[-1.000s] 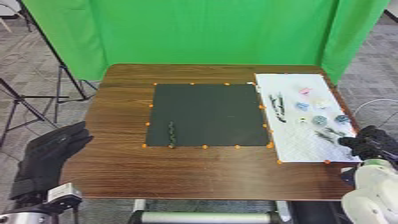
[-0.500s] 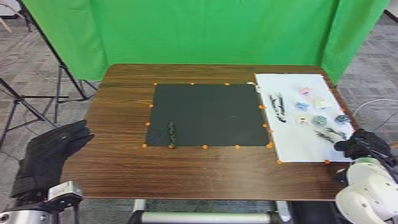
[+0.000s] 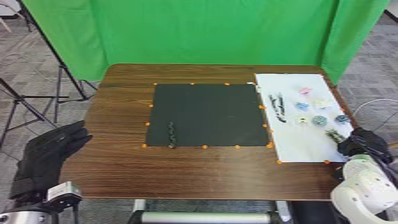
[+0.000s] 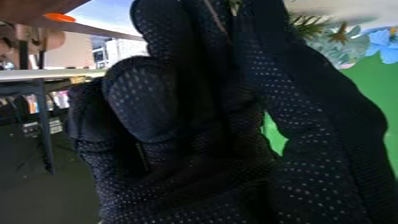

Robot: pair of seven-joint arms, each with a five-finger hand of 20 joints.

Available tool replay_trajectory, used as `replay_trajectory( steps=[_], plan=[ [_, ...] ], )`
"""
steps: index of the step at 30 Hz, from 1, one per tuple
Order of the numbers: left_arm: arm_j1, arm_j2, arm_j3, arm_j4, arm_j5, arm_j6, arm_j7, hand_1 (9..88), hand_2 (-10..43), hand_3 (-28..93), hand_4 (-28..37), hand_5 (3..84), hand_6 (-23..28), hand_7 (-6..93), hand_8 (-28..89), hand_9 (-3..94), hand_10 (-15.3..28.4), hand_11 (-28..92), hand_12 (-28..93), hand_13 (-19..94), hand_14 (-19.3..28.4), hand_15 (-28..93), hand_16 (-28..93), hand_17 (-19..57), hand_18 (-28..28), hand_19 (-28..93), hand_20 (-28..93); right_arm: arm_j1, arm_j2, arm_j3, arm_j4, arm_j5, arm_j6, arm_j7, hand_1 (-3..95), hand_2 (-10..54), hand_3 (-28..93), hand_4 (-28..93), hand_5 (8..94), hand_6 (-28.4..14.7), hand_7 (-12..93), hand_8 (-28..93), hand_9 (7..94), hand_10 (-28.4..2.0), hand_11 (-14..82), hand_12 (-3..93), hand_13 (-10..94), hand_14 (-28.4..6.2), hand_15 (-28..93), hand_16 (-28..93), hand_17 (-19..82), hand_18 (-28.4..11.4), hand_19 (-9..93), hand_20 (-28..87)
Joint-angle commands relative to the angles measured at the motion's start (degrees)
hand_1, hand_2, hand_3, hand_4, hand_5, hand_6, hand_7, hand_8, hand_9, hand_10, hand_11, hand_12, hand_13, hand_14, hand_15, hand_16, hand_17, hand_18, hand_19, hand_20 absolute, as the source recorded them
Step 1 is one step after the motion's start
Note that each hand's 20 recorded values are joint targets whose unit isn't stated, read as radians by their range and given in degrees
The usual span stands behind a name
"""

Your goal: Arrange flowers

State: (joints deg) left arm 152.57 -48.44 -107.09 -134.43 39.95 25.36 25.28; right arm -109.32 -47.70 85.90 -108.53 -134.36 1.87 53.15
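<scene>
Bench [image 3: 204, 180], head view. Your left robot hand [image 3: 44, 155] is at the bench's left side, spread loosely and holding nothing. Your right robot hand [image 3: 362, 144] is at the near right corner of the white sheet [image 3: 306, 150], its tip end against a green sprig [image 3: 335, 135]. You can't tell from here whether it grips that sprig. In the right wrist view, needle-like greenery and blue petals show past your right robot hand [image 4: 204, 175].

Flower heads lie on the sheet, beyond the sprig: pink [image 3: 306, 91], light blue [image 3: 302, 106], cream [image 3: 322, 102], small pale yellow [image 3: 302, 120], grey-green [image 3: 320, 120], dark blue [image 3: 342, 119]. Dark slender stems [image 3: 281, 114] lie left of them. The black mat [image 3: 209, 112] sits mid-bench; a dark green stem [image 3: 171, 135] lies on its near left part.
</scene>
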Motion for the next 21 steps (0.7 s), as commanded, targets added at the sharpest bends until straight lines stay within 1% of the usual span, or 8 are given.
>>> replay_trajectory(
  steps=[1, 4, 6, 9, 10, 13, 14, 21],
  plan=[
    [1.0, 0.19, 0.18, 0.0, -0.38, 0.21, 0.41, 28.0, 5.1, 84, -11.9, 49.9, 14.8, 14.6, -9, 41.2, 21.7, 34, 10, 28, 28.0, 57, -11, -9.4, 21.5, 56, 15, -0.2, 0.4, -1.0, 1.2, -3.2, 4.6, 0.6, 52.8, -7.1, 73, -28, 79.3, -2.9, 34, 13, 84.1, -13.1, 30.5, 26.5, 77, -8.0, 70, 23, 51, -20.7, 93, 32],
    [1.0, 0.02, 0.08, -0.02, -0.25, 0.13, 0.28, 28.0, 5.0, 84, -11.8, 49.9, 14.8, 14.6, -9, 41.2, 21.7, 34, 10, 28, 28.0, 57, -11, -9.4, 21.5, 56, 15, 0.3, 0.3, -0.6, 0.7, -3.7, 6.0, 0.4, 52.9, -7.7, 74, -28, 80.9, -2.8, 32, 15, 85.7, -13.6, 31.7, 25.6, 79, -7.3, 71, 23, 52, -20.4, 93, 33],
    [1.7, 0.81, 0.02, -0.16, -1.05, 0.8, 1.27, 28.0, 5.1, 84, -11.8, 49.9, 14.8, 14.6, -9, 41.2, 21.7, 34, 10, 28, 28.0, 57, -11, -9.4, 21.5, 56, 15, 0.9, 0.7, -0.4, -0.2, -3.8, 6.8, 0.5, 52.9, -8.0, 74, -28, 81.6, -2.7, 31, 15, 86.4, -13.6, 32.0, 25.4, 79, -7.0, 71, 23, 53, -20.2, 93, 34],
    [2.1, 0.14, -0.57, -0.36, -0.55, 0.53, 0.82, 28.0, 5.1, 84, -11.8, 49.9, 14.8, 14.6, -9, 41.1, 21.7, 34, 10, 28, 28.0, 57, -11, -9.4, 21.5, 56, 15, 2.2, 1.5, -0.6, -2.6, -3.8, 7.3, 0.2, 52.9, -8.5, 75, -28, 82.6, -2.6, 30, 16, 87.3, -13.5, 32.1, 25.4, 80, -6.9, 70, 24, 54, -20.1, 93, 35],
    [2.7, 0.17, -0.75, -0.51, -0.77, 0.86, 1.36, 28.0, 5.1, 84, -11.8, 49.9, 14.8, 14.6, -9, 41.2, 21.7, 34, 10, 28, 28.1, 57, -11, -9.4, 21.5, 56, 15, 3.2, 1.8, -1.1, -3.5, -3.7, 7.2, -0.1, 52.7, -8.9, 76, -28, 83.0, -2.6, 30, 17, 87.7, -13.5, 32.0, 25.6, 80, -6.7, 70, 24, 54, -20.1, 93, 36],
    [3.1, 0.89, -1.18, -0.66, -1.28, 1.25, 1.69, 28.0, 5.1, 84, -11.7, 49.9, 14.8, 14.5, -9, 41.1, 21.8, 34, 10, 28, 28.1, 57, -11, -9.4, 21.5, 56, 15, 4.9, 3.2, -2.7, -7.2, -3.9, 7.5, -0.7, 52.5, -9.2, 77, -28, 83.8, -2.8, 29, 18, 88.5, -13.6, 32.1, 25.8, 81, -6.5, 70, 24, 54, -20.3, 93, 36],
    [3.6, 1.47, -1.34, -0.78, -1.8, 1.73, 2.25, 28.0, 5.1, 84, -11.7, 49.9, 14.8, 14.5, -9, 41.1, 21.8, 34, 10, 28, 28.1, 57, -11, -9.4, 21.5, 56, 15, 5.9, 3.5, -3.6, -8.2, -4.0, 7.6, -1.2, 52.5, -9.3, 77, -28, 84.1, -2.9, 28, 18, 88.7, -13.6, 32.1, 25.8, 81, -6.5, 70, 25, 54, -20.3, 93, 37],
    [4.1, 1.98, -1.98, -1.04, -1.93, 1.93, 2.06, 28.0, 5.1, 84, -11.7, 49.9, 14.8, 14.6, -9, 41.2, 21.8, 34, 10, 28, 28.1, 57, -11, -9.3, 21.5, 56, 15, 20.4, 2.3, -16.2, -12.6, 0.4, 3.0, -4.7, 52.9, -9.5, 77, -28, 85.2, -3.3, 27, 19, 89.4, -14.0, 32.2, 26.3, 82, -6.8, 70, 25, 55, -20.9, 93, 38]
  ],
)
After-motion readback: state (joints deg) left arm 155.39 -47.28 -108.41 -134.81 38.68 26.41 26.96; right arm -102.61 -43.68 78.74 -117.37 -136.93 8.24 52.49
